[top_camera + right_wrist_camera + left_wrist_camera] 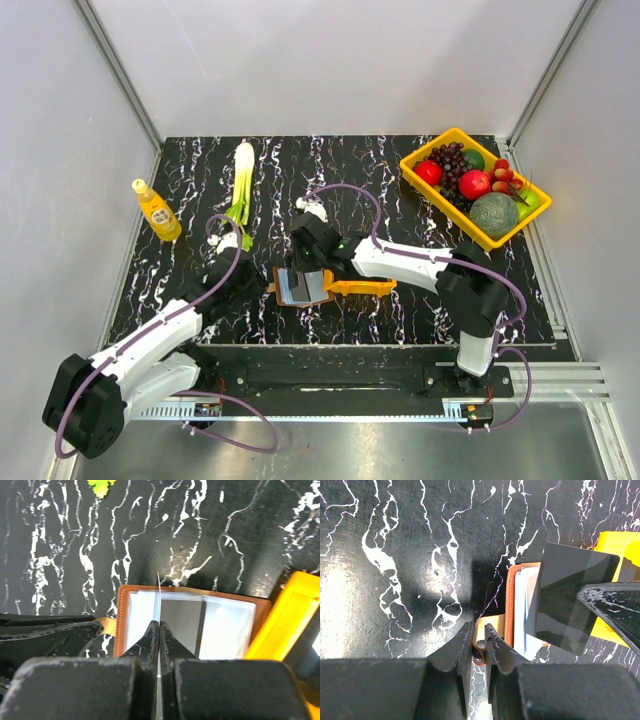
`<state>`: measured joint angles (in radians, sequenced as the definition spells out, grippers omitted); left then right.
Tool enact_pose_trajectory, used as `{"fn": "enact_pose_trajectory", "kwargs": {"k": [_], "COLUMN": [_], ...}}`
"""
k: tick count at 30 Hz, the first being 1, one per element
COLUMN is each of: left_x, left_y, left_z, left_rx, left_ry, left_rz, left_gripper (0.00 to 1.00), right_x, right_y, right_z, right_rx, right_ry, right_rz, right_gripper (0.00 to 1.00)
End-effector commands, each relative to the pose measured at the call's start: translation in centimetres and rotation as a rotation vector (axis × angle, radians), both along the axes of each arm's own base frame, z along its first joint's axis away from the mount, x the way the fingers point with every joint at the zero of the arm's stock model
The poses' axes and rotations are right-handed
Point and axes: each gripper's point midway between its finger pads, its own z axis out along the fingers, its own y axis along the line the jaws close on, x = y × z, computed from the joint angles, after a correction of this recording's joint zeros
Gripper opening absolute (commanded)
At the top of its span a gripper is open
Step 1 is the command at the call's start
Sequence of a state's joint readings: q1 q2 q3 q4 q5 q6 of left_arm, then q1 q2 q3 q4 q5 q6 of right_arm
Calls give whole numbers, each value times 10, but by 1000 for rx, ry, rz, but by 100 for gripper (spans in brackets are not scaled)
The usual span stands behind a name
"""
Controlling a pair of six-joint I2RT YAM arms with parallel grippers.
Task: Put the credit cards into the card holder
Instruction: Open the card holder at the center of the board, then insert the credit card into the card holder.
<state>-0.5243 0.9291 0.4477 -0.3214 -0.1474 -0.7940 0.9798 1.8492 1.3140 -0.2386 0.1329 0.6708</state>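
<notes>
Card holder (pixel 510 600), a brown stitched wallet with clear plastic sleeves inside, lay open and flat on the black, white-veined table (pixel 330 160), just beside an orange bin (pixel 362 288). One credit card (pixel 570 597), dark and glossy in the left wrist view, stood on edge over the open sleeves. The right wrist camera caught only its thin edge. The card's gripped end was hidden between the fingers, and whether its far edge had entered a sleeve could not be told. The right arm covered only the upper part of the holder in the overhead view. The right gripper (pixel 159 626), jaws pressed together on the card, hung directly above the holder's sleeves. The left gripper (pixel 480 632), jaws nearly closed, pinched what appeared to be a tan tab at the holder's outer edge. That edge was on the side away from the bin, low against the table and just beside the brown rim.
</notes>
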Motion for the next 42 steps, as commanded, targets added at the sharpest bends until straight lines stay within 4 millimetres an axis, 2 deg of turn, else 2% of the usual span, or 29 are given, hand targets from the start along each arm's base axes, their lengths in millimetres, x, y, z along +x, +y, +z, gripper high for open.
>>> {"fn": "enact_pose_trajectory", "kwargs": {"k": [1,5,14,16,19,23,28,30,32,41,42], "left_x": [4,2,2,2,2,1,-6,-9,-9,-8,-8], "left_y": [3,3,6,6,6,7,21,23,22,18,18], "left_z": [6,5,5,6,5,2,-17,-24,-29,-32,-30], "left_rx": [-4,0,6,6,8,19,95,112,112,103,101], "left_ry": [-29,-23,-28,-29,-27,-17,70,99,113,120,116], "left_rz": [19,19,25,24,23,28,76,84,82,71,71], "left_gripper": [0,0,0,0,0,0,0,0,0,0,8], "right_x": [9,16,16,15,9,-4,-14,-20,-23,-21,-21], "right_y": [-17,-39,-51,-50,-37,-8,5,15,22,32,30], "right_z": [34,35,57,63,67,57,32,29,16,-22,-25], "right_rx": [-53,-140,-138,-122,-56,29,50,81,75,57,46], "right_ry": [-116,-166,-202,-201,-172,-88,-13,21,54,113,118], "right_rz": [-22,-53,-76,-69,-33,56,107,153,177,168,164], "right_gripper": [0,0,0,0,0,0,0,0,0,0,0]}}
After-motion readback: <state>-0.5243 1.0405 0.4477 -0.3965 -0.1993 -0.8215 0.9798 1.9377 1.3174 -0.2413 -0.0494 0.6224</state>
